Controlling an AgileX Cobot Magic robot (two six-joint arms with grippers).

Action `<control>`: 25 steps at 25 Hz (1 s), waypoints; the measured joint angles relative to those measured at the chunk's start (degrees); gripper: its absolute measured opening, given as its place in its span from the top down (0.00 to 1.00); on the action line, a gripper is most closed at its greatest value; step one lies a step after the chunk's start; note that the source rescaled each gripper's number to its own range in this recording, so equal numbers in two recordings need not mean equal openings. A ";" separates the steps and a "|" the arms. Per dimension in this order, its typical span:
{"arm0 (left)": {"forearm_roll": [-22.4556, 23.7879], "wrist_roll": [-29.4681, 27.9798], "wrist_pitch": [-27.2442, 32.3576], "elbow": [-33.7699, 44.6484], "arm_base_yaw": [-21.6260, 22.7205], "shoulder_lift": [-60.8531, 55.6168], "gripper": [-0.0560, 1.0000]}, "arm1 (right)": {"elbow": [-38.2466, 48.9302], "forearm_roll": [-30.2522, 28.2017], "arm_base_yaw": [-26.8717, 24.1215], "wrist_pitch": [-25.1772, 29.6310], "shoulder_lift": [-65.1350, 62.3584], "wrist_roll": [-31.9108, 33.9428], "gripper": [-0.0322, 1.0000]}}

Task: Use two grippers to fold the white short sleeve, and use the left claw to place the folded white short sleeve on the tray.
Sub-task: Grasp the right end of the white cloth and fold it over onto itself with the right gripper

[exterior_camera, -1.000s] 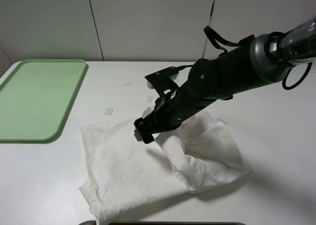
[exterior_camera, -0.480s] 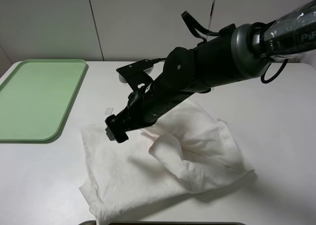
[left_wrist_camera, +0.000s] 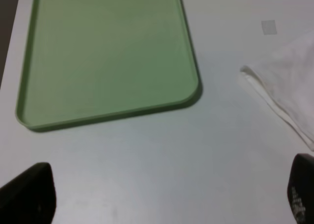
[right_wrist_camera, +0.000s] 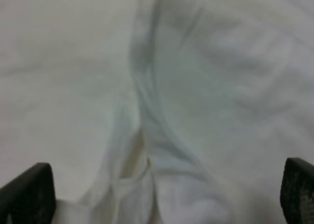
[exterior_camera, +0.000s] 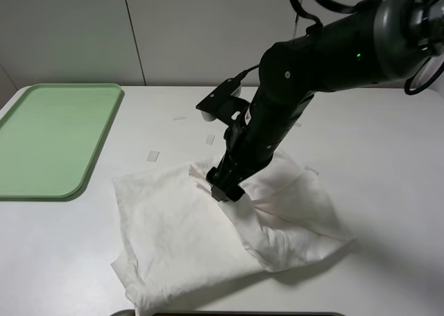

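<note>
We poise our right gripper (exterior_camera: 225, 190), jaws wide apart, low over a raised crease of the white shirt (exterior_camera: 166, 233) lying near the tray (exterior_camera: 48, 136), likely to pinch a fold; our left gripper (left_wrist_camera: 162, 194) hangs open near the tray's corner

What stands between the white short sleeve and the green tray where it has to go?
Nothing visible does. Only bare table lies between the white short sleeve and the tray. A few small tape strips lie flat nearby, probably too thin to block.
</note>
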 joint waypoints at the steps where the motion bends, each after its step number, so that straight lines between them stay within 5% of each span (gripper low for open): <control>1: 0.06 0.00 0.00 0.00 0.00 0.00 0.05 | 0.00 -1.75 -0.01 0.54 -0.86 1.47 0.00; 9: 0.35 0.00 0.00 0.00 0.00 0.00 0.05 | 1.16 -10.65 -0.43 4.97 -8.58 13.59 0.00; 16: 0.46 0.00 -0.04 0.00 0.00 0.00 0.05 | 9.58 -12.39 -4.50 0.53 -9.13 19.17 0.00; 25: 0.56 0.00 -0.11 0.00 0.00 0.00 0.05 | 15.83 -7.74 -2.00 -17.38 -9.13 26.94 0.00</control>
